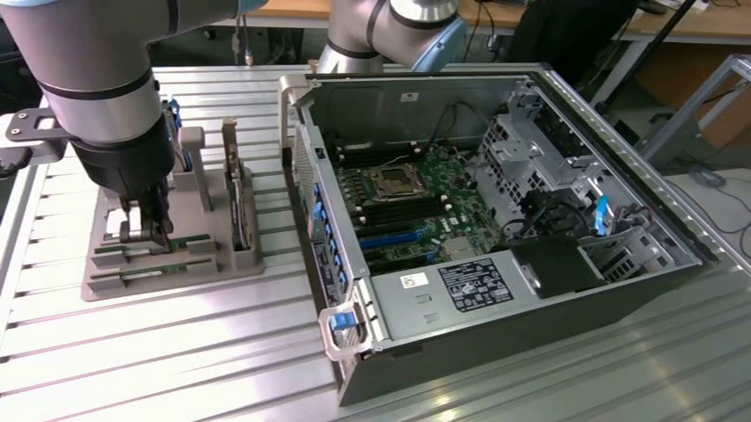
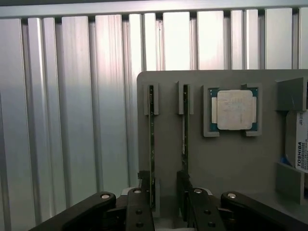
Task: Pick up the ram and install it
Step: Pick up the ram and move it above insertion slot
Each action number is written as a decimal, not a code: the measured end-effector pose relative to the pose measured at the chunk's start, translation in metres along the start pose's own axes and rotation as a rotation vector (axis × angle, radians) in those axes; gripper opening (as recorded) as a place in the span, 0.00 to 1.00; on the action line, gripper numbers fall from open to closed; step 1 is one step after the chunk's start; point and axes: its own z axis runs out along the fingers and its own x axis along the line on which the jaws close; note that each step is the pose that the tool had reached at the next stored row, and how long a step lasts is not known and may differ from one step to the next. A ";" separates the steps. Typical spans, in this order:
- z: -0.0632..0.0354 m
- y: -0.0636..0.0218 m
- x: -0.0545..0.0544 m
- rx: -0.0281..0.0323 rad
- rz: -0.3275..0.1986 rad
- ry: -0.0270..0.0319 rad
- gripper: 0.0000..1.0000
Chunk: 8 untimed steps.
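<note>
Ribbed aluminium tabletop [image 2: 72,120], slotted grey holder [image 2: 231,159], thin ram [image 2: 151,144] (edge-on), spread gripper [image 2: 164,185]

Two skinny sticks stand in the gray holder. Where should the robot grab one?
Probably mid-length, pinching the two flat faces of the ram, coming straight down from above. It stands on its thin edge in the slots of the gray holder, whose end posts cover its tips, so only the middle stretch is free.
</note>
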 end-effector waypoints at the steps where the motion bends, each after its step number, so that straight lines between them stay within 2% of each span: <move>1: 0.0004 0.0000 0.001 0.0000 0.000 0.0000 0.36; 8: 0.0048 -0.0002 0.005 0.0000 -0.001 0.0000 0.36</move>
